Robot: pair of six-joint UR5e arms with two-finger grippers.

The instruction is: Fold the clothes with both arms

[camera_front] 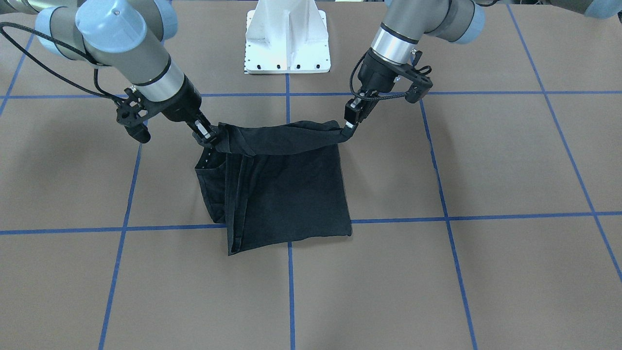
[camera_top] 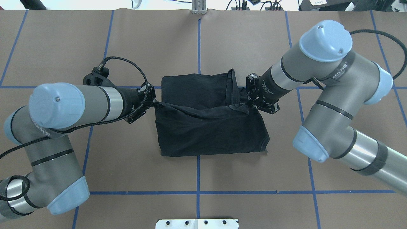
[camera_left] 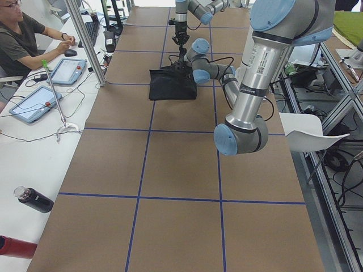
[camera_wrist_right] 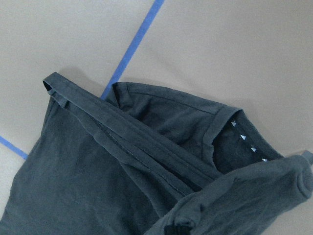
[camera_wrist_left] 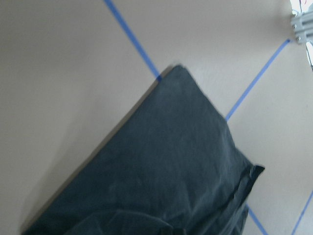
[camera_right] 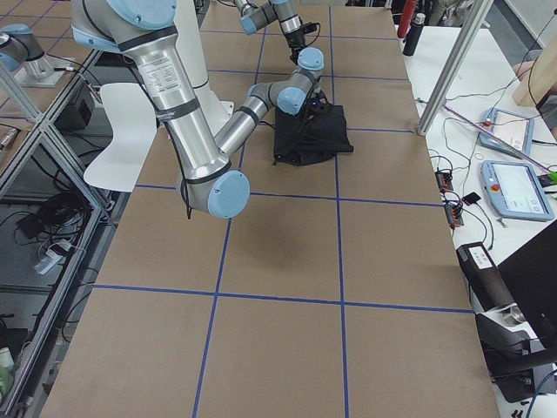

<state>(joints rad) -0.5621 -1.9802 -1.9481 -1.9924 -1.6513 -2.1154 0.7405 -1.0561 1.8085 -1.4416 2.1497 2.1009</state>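
The black T-shirt [camera_front: 291,194] lies folded at the table's middle, and its logo is hidden. Its edge nearest the robot is lifted and stretched as a band between both grippers. My left gripper [camera_front: 348,130] is shut on one end of that band; in the overhead view it [camera_top: 155,102] is at the shirt's [camera_top: 210,133] left side. My right gripper [camera_front: 209,138] is shut on the other end, at the shirt's right side in the overhead view [camera_top: 245,101]. The right wrist view shows a sleeve hem and small white collar marks [camera_wrist_right: 247,143]. The left wrist view shows flat folded cloth [camera_wrist_left: 161,181].
The white fixed pedestal [camera_front: 287,39] stands at the robot's side of the table. Blue tape lines [camera_front: 290,291] cross the brown table. An operator [camera_left: 22,39] sits at a side bench with tablets [camera_left: 31,102] and bottles [camera_left: 34,199].
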